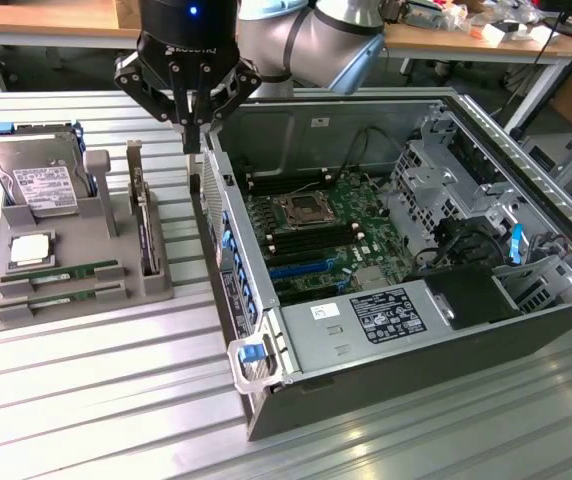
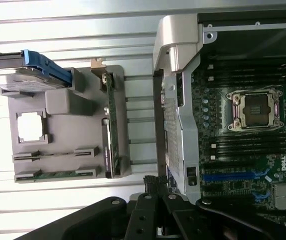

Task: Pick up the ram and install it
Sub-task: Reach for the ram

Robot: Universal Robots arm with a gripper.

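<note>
Two alike green ram sticks lie side by side in slots at the front of the grey tray: one stick and a second just in front of it. My gripper hangs high over the gap between the tray and the open computer case. Its fingers are shut with nothing between them. It is well apart from both sticks. Inside the case, the motherboard's dark memory slots flank the CPU socket.
The tray also holds a hard drive with a blue bracket, a CPU chip and an upright dark card with a metal bracket. The case wall rises beside the tray. Everything rests on a ribbed metal table.
</note>
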